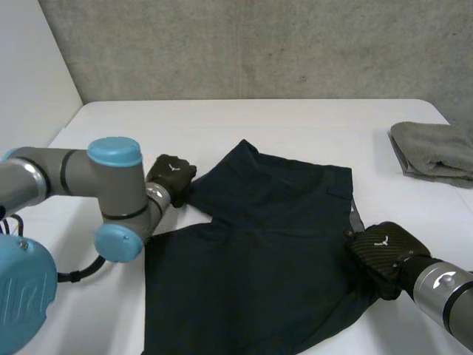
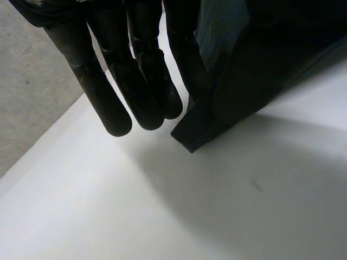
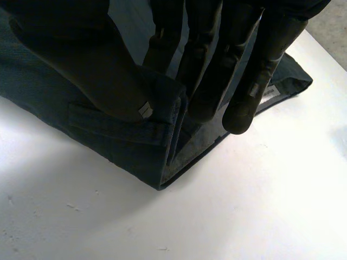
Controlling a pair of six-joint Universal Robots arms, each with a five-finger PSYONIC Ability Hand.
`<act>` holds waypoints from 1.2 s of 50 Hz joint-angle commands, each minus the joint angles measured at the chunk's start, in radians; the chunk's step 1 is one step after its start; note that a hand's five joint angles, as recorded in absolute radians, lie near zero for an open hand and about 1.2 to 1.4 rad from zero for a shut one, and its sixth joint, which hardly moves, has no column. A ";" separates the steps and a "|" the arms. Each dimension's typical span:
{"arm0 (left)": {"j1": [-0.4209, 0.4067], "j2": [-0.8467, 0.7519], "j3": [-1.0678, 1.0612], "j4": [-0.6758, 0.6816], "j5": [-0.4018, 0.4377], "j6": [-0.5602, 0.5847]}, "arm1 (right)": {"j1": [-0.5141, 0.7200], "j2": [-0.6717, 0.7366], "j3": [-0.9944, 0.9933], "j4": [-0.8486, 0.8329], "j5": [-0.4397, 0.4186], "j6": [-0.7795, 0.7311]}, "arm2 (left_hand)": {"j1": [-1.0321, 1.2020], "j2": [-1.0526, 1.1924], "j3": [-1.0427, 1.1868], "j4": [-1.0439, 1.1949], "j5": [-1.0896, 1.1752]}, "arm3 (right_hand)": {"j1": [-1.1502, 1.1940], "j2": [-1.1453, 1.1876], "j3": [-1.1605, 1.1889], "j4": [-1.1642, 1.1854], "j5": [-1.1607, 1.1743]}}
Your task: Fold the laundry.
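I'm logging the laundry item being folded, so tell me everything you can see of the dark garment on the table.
The dark garment is navy woven cloth, trousers or shorts by its waistband, with a belt loop and a small white label. It lies spread mostly flat on the white table. The left hand pinches a hem corner lifted off the table; the right hand pinches the doubled waistband edge between thumb and fingers.

Free across bare table (image 1: 295, 126) from 10 to 1 o'clock. Blocked at 2 o'clock by folded grey cloth (image 1: 432, 151), centre through 6 by dark garment (image 1: 266, 244), 8 by left arm (image 1: 111, 192).
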 commanded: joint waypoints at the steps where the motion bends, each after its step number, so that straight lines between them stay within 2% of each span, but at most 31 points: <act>1: -0.104 0.136 -0.134 0.029 -0.314 0.115 | 0.000 0.001 -0.001 -0.001 0.000 0.001 | 0.290 0.204 0.209 0.202 0.271 | 0.425 0.224 0.204 0.208 0.232; 4: -0.145 0.155 -0.185 0.074 -0.359 0.133 | 0.000 0.005 -0.001 -0.001 0.000 0.001 | 0.290 0.204 0.209 0.202 0.271 | 0.425 0.224 0.204 0.208 0.232; 9: -0.226 0.159 -0.235 0.127 -0.370 0.199 | -0.001 0.006 -0.001 -0.001 0.000 0.001 | 0.290 0.204 0.209 0.202 0.271 | 0.425 0.224 0.204 0.208 0.232; 19: -0.222 0.158 -0.248 0.213 -0.372 0.313 | 0.000 0.008 0.002 -0.004 -0.001 0.001 | 0.290 0.204 0.209 0.202 0.271 | 0.425 0.224 0.204 0.208 0.232; 21: -0.191 0.158 -0.251 0.211 -0.359 0.324 | 0.002 0.008 0.004 -0.005 -0.001 0.001 | -0.224 -0.310 -0.305 -0.312 -0.243 | 0.425 0.224 0.204 0.208 0.232; 22: -0.180 0.156 -0.252 0.207 -0.359 0.327 | 0.002 0.008 0.004 -0.007 -0.001 0.001 | -0.680 -0.765 -0.760 -0.768 -0.699 | 0.425 0.224 0.204 0.208 0.232; 23: -0.173 0.155 -0.251 0.205 -0.359 0.328 | 0.002 0.008 0.002 -0.013 -0.001 0.001 | -0.932 -1.017 -1.012 -1.020 -0.951 | 0.425 0.224 0.204 0.208 0.232; 27: -0.160 0.184 -0.258 0.202 -0.358 0.311 | 0.006 0.009 -0.002 -0.034 -0.001 0.001 | -0.910 -0.996 -0.991 -0.998 -0.929 | 0.425 0.224 0.204 0.208 0.232; 30: -0.151 0.262 -0.283 0.203 -0.359 0.296 | 0.012 0.012 -0.018 -0.068 0.000 0.033 | -0.905 -0.990 -0.985 -0.993 -0.924 | 0.425 0.224 0.204 0.208 0.232; 38: -0.144 0.472 -0.383 0.185 -0.356 0.172 | 0.011 0.101 -0.113 -0.090 -0.029 0.180 | -0.893 -0.978 -0.973 -0.981 -0.912 | 0.425 0.224 0.204 0.208 0.232; 44: -0.162 0.593 -0.482 0.030 -0.280 0.052 | 0.012 0.187 -0.186 -0.091 -0.029 0.211 | -0.884 -0.970 -0.965 -0.972 -0.903 | 0.425 0.224 0.204 0.208 0.232; 51: -0.160 0.659 -0.558 -0.293 -0.136 -0.312 | 0.006 0.205 -0.199 -0.123 -0.014 0.211 | -0.872 -0.958 -0.953 -0.960 -0.891 | 0.425 0.224 0.204 0.208 0.232; 54: -0.160 0.662 -0.584 -0.394 -0.082 -0.417 | 0.003 0.204 -0.193 -0.140 0.008 0.210 | -0.869 -0.955 -0.950 -0.957 -0.888 | 0.425 0.224 0.204 0.208 0.232; 60: -0.160 0.672 -0.654 -0.390 -0.060 -0.434 | 0.003 0.202 -0.182 -0.145 0.020 0.203 | -0.866 -0.952 -0.947 -0.954 -0.885 | 0.425 0.224 0.204 0.208 0.232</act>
